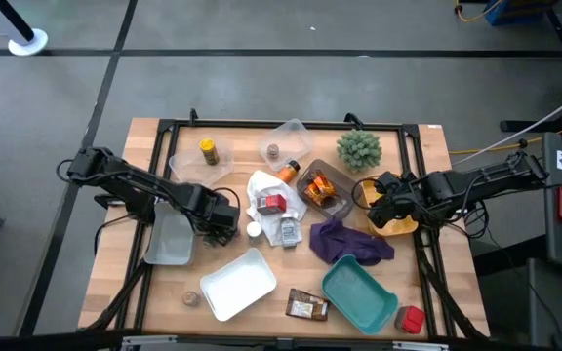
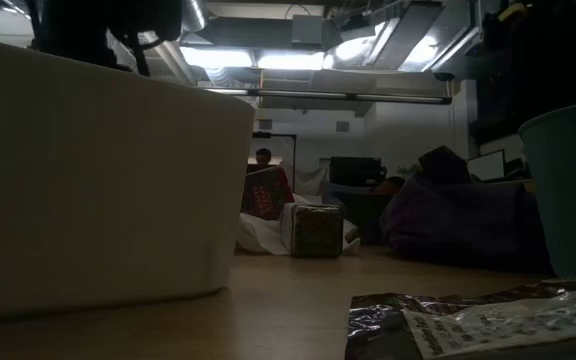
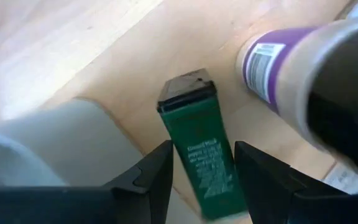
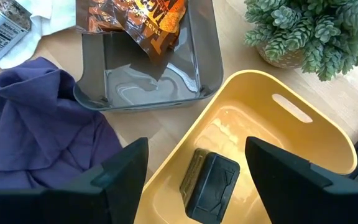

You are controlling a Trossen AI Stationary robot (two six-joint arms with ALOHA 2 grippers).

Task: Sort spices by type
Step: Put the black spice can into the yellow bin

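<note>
Two grippers. Left gripper (image 3: 197, 186), fingers parted around one green rectangular spice jar (image 3: 202, 158) lying on wood, at nine o'clock of one white-capped purple-labelled jar (image 3: 272, 65). Right gripper (image 4: 194, 171) spread wide over one yellow plastic bin (image 4: 291, 109) holding one dark lidded jar (image 4: 210, 183); label unreadable.

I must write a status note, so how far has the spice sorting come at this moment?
Partly done: orange packets lie in the grey tray, a dark item in the yellow bin, below the open right gripper. In hand: the left gripper straddles a green jar, not yet closed. Left: the red box, a packet and others remain loose.
</note>
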